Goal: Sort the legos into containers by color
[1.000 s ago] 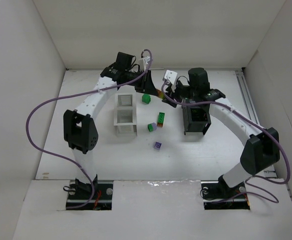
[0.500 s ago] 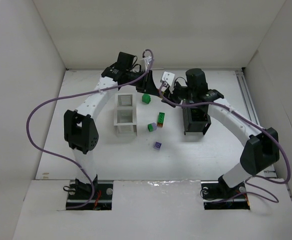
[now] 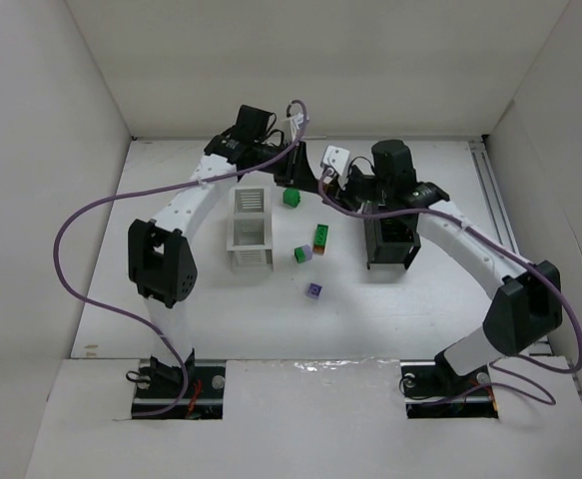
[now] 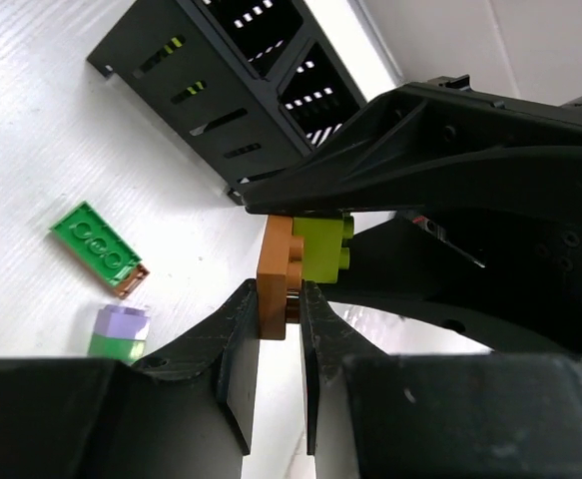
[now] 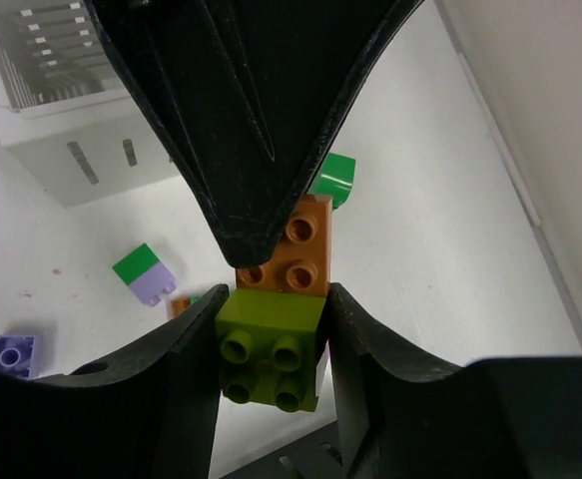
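An orange lego (image 4: 274,279) and a yellow-green lego (image 4: 320,247) are stuck together and held in the air at the back, between the two containers. My left gripper (image 4: 279,299) is shut on the orange lego (image 5: 295,249). My right gripper (image 5: 274,329) is shut on the yellow-green lego (image 5: 271,344). In the top view the two grippers meet tip to tip, left (image 3: 305,180) and right (image 3: 332,190). The white container (image 3: 252,230) stands on the left and the black container (image 3: 390,239) on the right.
Loose legos lie between the boxes: a green one (image 3: 291,198), a green one on an orange plate (image 3: 322,238), a green and lavender one (image 3: 302,253), and a purple one (image 3: 313,290). White walls enclose the table on three sides.
The left gripper stays closed on the orange lego, and the right gripper has just closed on the yellow-green lego, at about the same spot. The right arm's elbow has shifted slightly outward.
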Action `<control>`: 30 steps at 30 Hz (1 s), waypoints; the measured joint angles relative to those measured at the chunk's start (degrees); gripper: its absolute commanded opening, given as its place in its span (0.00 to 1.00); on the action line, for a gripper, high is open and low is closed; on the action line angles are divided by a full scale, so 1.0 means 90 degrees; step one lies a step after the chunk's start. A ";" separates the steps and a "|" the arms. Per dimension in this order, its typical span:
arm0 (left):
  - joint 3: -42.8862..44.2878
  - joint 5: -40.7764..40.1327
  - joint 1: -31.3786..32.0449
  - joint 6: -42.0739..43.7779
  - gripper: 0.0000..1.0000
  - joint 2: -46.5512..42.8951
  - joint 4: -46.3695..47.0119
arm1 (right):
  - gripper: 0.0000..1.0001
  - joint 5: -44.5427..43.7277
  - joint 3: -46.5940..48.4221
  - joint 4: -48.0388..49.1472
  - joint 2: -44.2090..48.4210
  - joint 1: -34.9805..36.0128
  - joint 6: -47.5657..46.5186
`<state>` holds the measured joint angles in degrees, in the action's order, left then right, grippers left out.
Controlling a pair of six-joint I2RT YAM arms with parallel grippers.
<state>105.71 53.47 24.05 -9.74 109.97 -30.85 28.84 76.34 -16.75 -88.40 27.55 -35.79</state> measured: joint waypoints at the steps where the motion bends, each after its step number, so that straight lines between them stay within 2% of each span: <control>1: -0.0022 0.0053 -0.0010 -0.0080 0.00 0.0000 0.0029 | 0.00 -0.0012 -0.0075 0.0012 0.0083 -0.0022 -0.0007; 6: -0.0058 0.0238 -0.0017 -0.0488 0.00 -0.0002 0.0085 | 0.00 -0.0046 -0.0478 0.0214 0.0559 -0.0044 -0.0078; 13: -0.0058 -0.2501 -0.0568 -0.0510 0.00 0.0010 0.0129 | 0.00 0.0228 -0.0678 -0.0100 0.1450 -0.0379 -0.0097; 16: -0.0058 -0.3172 -0.0658 -0.0534 0.00 0.0010 0.0168 | 0.00 0.0296 -0.0678 -0.0134 0.1530 -0.0435 -0.0039; 20: -0.0182 -0.3453 -0.0546 -0.0561 0.00 -0.0085 0.0381 | 0.00 0.0345 -0.0646 -0.0134 0.1430 -0.0903 0.0272; 26: -0.0287 -0.3502 -0.0432 -0.0554 0.00 -0.0306 0.0634 | 0.00 0.0087 -0.0165 -0.0250 0.0549 -0.2001 0.1098; 30: -0.0233 -0.3616 -0.0423 -0.0449 0.00 -0.0367 0.0695 | 0.00 -0.0075 -0.0165 -0.0508 0.0202 -0.2217 0.1430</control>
<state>103.61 20.93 20.25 -13.78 106.67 -24.60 28.16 74.85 -21.32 -86.59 7.60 -22.92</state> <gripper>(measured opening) 0.146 0.430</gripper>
